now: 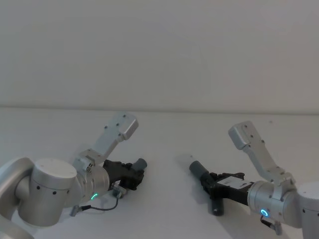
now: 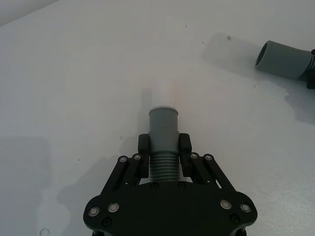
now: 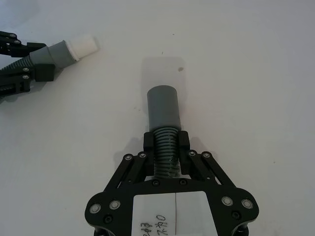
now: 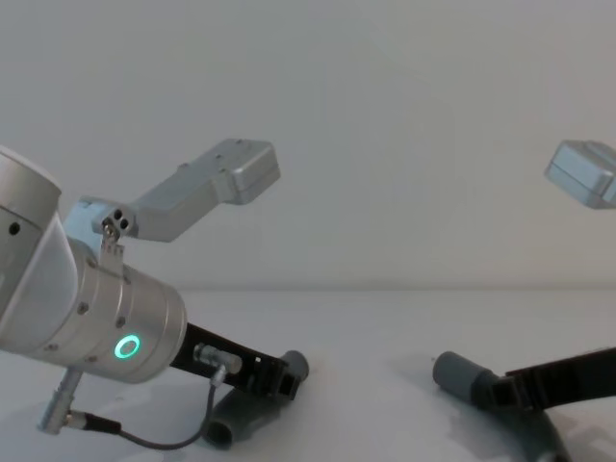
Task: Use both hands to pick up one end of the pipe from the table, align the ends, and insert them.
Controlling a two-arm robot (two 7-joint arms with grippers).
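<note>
— Where were the grippers found?

— Nearest the robot, the left gripper [image 1: 135, 175] was seen at about 8 o'clock in the head view. Its fingers were pinched on the ribbed middle of the white-tipped piece [image 2: 163, 129]. The right gripper [image 1: 208, 180] was seen at about 4 o'clock, clamped likewise on the ribbed middle of the plain grey piece [image 3: 163, 110].

— How were the ends set?

— In the head view the white tip [image 2: 164, 96] was pointed toward roughly 2 o'clock and the open end [image 2: 262, 55] toward roughly 10 o'clock. The two were held well apart and not lined up. Whether the lower bends touched the table [image 1: 167, 199] could not be told.

— What room was left?

— A bare white strip was seen between the two pieces. Beyond them, open surface was seen as far as the table's far edge at 12 o'clock, where a plain wall [image 1: 159, 50] was met.
</note>
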